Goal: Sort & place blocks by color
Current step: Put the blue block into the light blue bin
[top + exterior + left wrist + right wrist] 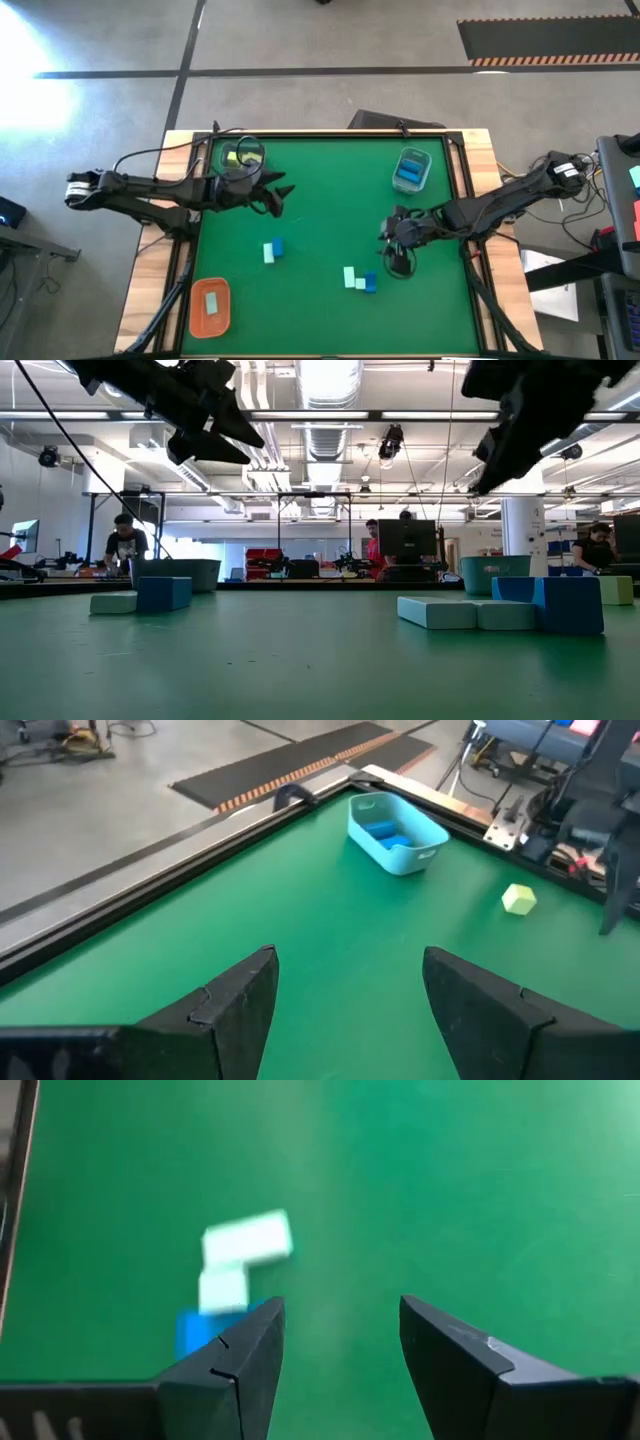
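Note:
My left gripper (283, 198) hangs open and empty over the table's far left part, near a grey-blue tray (258, 150) holding a yellow block (238, 158). My right gripper (393, 248) is open and empty above the near right part. Its wrist view shows two mint blocks (247, 1240) and a blue block (200, 1330) lying together on the green table beyond its fingers. A mint and blue pair (272, 250) lies left of centre. Another grey-blue tray (425, 855) at the far right holds blue blocks (390, 835). A yellow block (519, 899) rests on the table near it.
An orange tray (195, 320) with a mint block (212, 300) in it sits at the near left corner. Wooden rails edge the table (320, 340). Cables and equipment lie beyond the right edge. People stand in the room behind (125, 545).

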`<state>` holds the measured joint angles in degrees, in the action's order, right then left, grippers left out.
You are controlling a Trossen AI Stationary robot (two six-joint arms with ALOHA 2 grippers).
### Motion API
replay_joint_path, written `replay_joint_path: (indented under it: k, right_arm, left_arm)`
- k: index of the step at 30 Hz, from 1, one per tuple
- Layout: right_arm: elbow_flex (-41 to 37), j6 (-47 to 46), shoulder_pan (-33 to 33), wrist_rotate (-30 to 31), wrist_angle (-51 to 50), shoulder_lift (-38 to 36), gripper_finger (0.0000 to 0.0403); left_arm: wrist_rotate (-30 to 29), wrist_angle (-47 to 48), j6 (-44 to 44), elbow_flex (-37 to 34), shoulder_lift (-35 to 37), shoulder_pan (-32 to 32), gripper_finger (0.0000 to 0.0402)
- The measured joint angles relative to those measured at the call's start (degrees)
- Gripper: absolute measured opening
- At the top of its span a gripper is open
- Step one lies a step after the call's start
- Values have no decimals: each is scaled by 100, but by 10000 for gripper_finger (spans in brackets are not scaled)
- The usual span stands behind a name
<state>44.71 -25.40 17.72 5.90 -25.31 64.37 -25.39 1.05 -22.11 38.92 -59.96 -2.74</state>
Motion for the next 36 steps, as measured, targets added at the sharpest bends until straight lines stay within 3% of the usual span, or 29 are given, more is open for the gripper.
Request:
replay_joint_path:
  k: [6, 13, 22, 36]
  right_arm:
    - [-2, 108, 469, -151, -140, 425, 185]
    - [-11, -38, 782, 323, 18, 955, 185]
    - [-11, 567, 791, 302, 928, 1506, 185]
    - [-13, 587, 791, 113, 1411, 2142, 185]
  left_arm:
    - [-2, -38, 0, -2, 0, 9, 233]
    - [-2, -56, 4, -1, 0, 11, 233]
    - [-2, -56, 9, -2, 0, 11, 233]
    - [0, -60, 55, -2, 0, 11, 233]
